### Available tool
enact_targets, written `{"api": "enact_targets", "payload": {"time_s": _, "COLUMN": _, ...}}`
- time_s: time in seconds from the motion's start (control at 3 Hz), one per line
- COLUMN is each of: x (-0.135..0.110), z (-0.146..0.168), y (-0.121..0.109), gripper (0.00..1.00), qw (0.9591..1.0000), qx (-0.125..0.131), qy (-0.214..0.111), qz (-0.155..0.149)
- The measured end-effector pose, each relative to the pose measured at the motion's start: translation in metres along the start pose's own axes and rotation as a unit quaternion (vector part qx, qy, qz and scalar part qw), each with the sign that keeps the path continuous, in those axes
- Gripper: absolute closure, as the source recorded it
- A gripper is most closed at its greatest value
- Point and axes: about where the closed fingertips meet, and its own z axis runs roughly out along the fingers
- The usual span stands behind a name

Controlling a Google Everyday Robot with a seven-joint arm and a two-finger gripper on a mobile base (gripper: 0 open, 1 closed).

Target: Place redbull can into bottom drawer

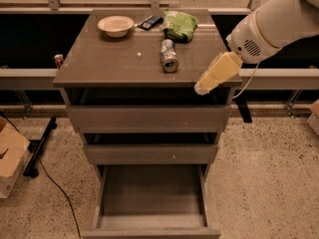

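1. The gripper (204,85) hangs at the near right corner of the cabinet top (109,63), tip angled downward. Whether it is released or clenched cannot be told from this view. It appears to carry nothing.
2. The redbull can (169,56) lies on its side on the cabinet top, near the claw, toward the picture's left and slightly farther back. The two are apart.
3. The bottom drawer (149,231) stands pulled out, well below the claw and to the picture's left.
4. Beyond the can from the claw: a green bag (180,25) and a bowl (116,25).
5. Handling assessment: the can is judged light, rigid, smooth-skinned and easily dented. Lying down, it may roll if nudged.
6. Recommended hold: across the middle of its body, square to its long axis, with moderate squeeze.
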Motion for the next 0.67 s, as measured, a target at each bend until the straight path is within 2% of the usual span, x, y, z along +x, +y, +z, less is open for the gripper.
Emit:
{"api": "enact_targets", "payload": {"time_s": 0.33, "x": 0.0, "z": 0.0, "y": 0.0, "gripper": 0.0, "qw": 1.0, "qx": 0.0, "qy": 0.0, "qz": 0.0}}
{"api": "enact_targets", "payload": {"time_s": 0.67, "x": -0.002, "z": 0.017, "y": -0.006, "gripper": 0.0, "qw": 0.9995, "qx": 0.01, "qy": -0.012, "qz": 0.027}}
